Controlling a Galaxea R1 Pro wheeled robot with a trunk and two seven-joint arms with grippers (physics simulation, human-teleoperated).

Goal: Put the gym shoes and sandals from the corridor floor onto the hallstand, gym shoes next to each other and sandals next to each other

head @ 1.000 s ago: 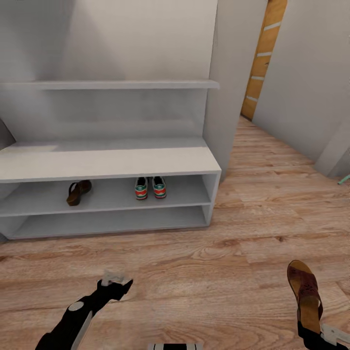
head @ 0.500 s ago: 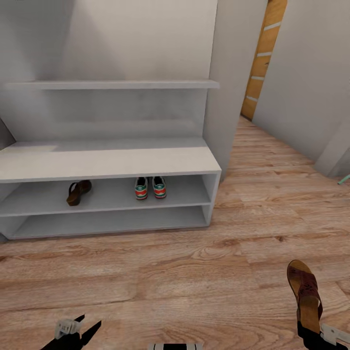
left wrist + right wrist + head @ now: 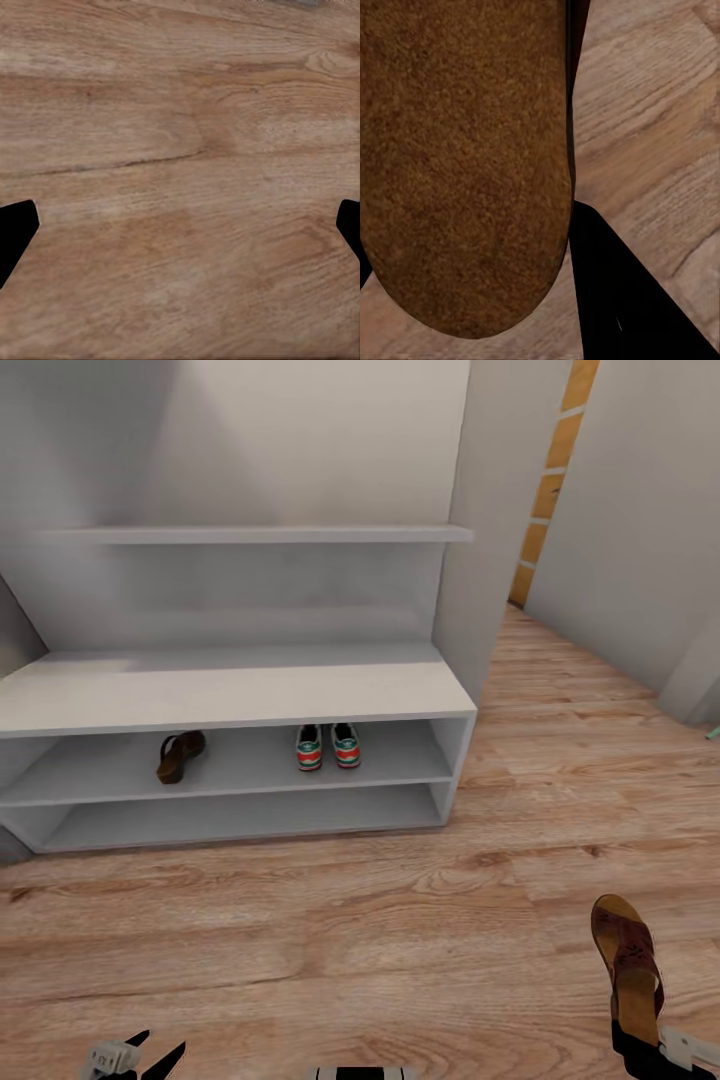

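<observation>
Light wood-plank corridor floor (image 3: 400, 930) fills the lower frame, pale grey stepped hallstand (image 3: 240, 695) upper left. On its upper open shelf: off-white green-striped gym shoes (image 3: 328, 746) side by side at centre, one brown leather sandal (image 3: 180, 755) well left of them. Second brown sandal (image 3: 626, 960) is lower right, clamped heel-end in your right gripper (image 3: 650, 1045). Three of four racked; seat this one beside its mate. Left gripper (image 3: 135, 1057), bottom left, fingers spread wide, empty. Right wrist view adds the sandal's brown insole (image 3: 465, 157) against one finger.
</observation>
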